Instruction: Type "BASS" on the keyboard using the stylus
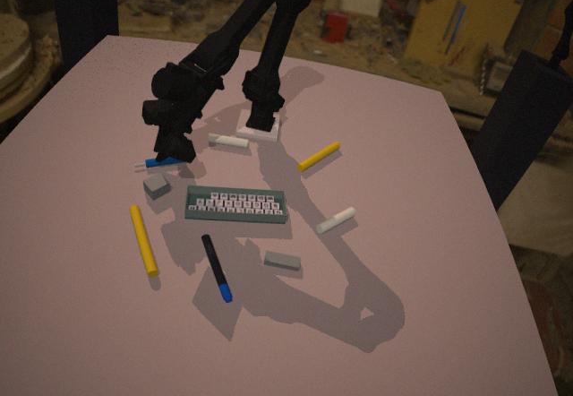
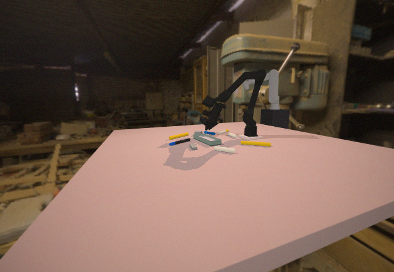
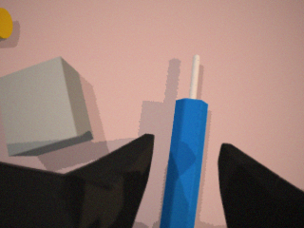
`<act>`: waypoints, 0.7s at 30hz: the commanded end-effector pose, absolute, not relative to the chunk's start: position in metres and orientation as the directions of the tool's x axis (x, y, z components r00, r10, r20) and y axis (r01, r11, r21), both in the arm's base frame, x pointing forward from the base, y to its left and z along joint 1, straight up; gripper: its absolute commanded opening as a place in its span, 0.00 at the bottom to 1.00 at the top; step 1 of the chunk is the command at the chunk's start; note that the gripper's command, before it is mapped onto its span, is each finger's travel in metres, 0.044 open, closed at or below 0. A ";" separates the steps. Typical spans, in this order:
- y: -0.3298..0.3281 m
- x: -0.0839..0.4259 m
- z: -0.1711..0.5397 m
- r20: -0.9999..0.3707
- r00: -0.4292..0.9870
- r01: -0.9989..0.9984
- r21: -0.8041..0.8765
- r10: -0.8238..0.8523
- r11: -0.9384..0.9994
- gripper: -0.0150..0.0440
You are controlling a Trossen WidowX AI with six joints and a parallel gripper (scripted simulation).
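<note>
The stylus, a blue barrel with a thin white tip, [image 1: 159, 163] [image 2: 209, 133] [image 3: 182, 197] lies flat on the desk. My gripper [image 1: 175, 159] [image 2: 209, 128] [image 3: 186, 147] is open, pointing down low above the stylus. In the wrist view the barrel lies between the two fingers, with space on both sides, and its white tip points away beyond them. The keyboard, a green tray with rows of white letter keys, [image 1: 235, 219] [image 2: 215, 141] lies in front of the gripper in the top view. The stylus's rear end is hidden by the gripper or out of view.
A grey block [image 1: 156, 185] [image 3: 40, 106] lies close beside the stylus. A yellow stick [image 1: 143, 241] [image 2: 178, 135], a black marker with a blue end [image 1: 214, 262] [image 2: 181, 141] and a grey bar [image 1: 282, 261] lie around the keyboard. Another yellow stick [image 1: 319, 156] and two white sticks lie nearer the arm's base.
</note>
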State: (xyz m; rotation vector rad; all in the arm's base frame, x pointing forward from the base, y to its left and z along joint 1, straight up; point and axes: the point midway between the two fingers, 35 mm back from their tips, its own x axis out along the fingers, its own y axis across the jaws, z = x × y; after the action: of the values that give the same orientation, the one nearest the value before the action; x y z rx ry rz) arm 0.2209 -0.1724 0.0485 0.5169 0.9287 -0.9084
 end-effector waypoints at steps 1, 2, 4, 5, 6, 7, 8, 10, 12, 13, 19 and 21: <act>-0.172 0.219 0.044 -0.856 0.277 0.846 0.002 -0.436 0.532 0.51; -0.172 0.219 0.044 -0.856 0.277 0.846 0.002 -0.436 0.532 0.51; -0.172 0.219 0.043 -0.856 0.277 0.846 0.002 -0.436 0.532 0.51; -0.172 0.219 0.042 -0.856 0.277 0.846 0.002 -0.436 0.532 0.51; -0.172 0.219 0.041 -0.856 0.277 0.846 0.002 -0.436 0.532 0.51; -0.172 0.219 0.041 -0.856 0.277 0.846 0.002 -0.436 0.532 0.51; -0.172 0.219 0.041 -0.856 0.277 0.846 0.002 -0.436 0.532 0.51; -0.172 0.219 0.040 -0.856 0.277 0.846 0.002 -0.436 0.532 0.51; -0.172 0.219 0.039 -0.856 0.277 0.846 0.002 -0.436 0.532 0.51; -0.172 0.219 0.038 -0.856 0.277 0.846 0.002 -0.436 0.532 0.51; -0.172 0.219 0.035 -0.856 0.277 0.846 0.002 -0.436 0.532 0.51; -0.172 0.219 0.035 -0.856 0.277 0.846 0.002 -0.436 0.532 0.51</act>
State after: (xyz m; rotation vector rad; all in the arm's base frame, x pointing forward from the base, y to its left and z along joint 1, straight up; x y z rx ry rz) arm 0.2208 -0.1725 0.0385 0.5170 0.9287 -0.9088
